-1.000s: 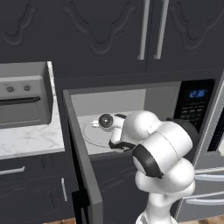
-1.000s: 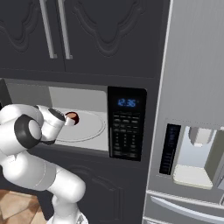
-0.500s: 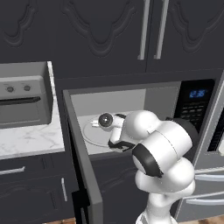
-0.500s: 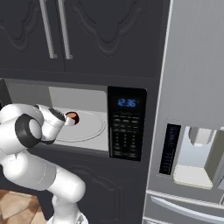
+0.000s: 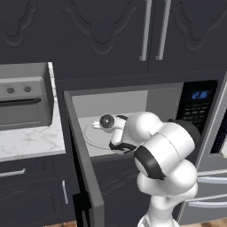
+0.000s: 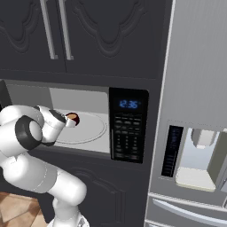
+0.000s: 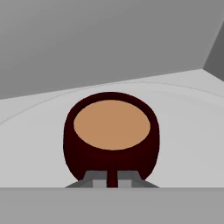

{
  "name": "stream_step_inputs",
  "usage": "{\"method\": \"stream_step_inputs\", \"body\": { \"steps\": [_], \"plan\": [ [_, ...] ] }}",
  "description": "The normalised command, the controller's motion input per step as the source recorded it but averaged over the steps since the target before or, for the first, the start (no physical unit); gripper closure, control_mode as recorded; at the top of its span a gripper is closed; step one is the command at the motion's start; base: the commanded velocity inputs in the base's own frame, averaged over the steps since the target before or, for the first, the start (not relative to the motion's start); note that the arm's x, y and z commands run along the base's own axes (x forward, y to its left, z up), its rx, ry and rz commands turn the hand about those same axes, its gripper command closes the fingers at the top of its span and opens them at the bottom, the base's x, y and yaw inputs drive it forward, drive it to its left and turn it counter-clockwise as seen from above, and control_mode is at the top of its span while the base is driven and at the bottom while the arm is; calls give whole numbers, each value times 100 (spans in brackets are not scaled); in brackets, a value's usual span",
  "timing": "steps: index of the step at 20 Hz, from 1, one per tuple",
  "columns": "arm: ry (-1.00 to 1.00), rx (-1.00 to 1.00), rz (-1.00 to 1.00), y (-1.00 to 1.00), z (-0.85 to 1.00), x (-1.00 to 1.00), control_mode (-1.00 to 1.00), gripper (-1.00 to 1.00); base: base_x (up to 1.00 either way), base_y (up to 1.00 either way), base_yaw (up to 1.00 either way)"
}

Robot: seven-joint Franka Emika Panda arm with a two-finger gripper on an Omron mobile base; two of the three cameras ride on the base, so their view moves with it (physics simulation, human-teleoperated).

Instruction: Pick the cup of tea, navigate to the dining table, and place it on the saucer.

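Little has changed over the last second: gripper (image 7: 112,184) remains pushed into the open microwave (image 6: 128,128), fingertips against the near wall of the cup of tea (image 7: 111,135); whether they clamp it cannot be told; the cup sits on the pale turntable plate (image 6: 91,131); the white arm reaches forward, elbow bent, past the swung-out door (image 5: 84,168).

Small dark red-brown cup of tea (image 7: 111,135) sits on round pale turntable plate (image 6: 91,128) inside open dark microwave (image 6: 128,126); tall grey fridge (image 6: 195,133) right of it.
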Motion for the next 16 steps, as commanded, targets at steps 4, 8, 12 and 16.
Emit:
{"method": "stream_step_inputs", "body": {
  "steps": [4, 8, 12, 16],
  "plan": [
    [0, 0, 0, 0, 0, 0, -100, 100, 0, 0, 0],
    [0, 0, 0, 0, 0, 0, -100, 100, 0, 0, 0],
    [-2, 0, -2, -6, 2, -9, -100, 100, 0, 0, 0],
    [-11, 1, -3, -10, 16, -26, -100, 100, 0, 0, 0]
  ]
}}
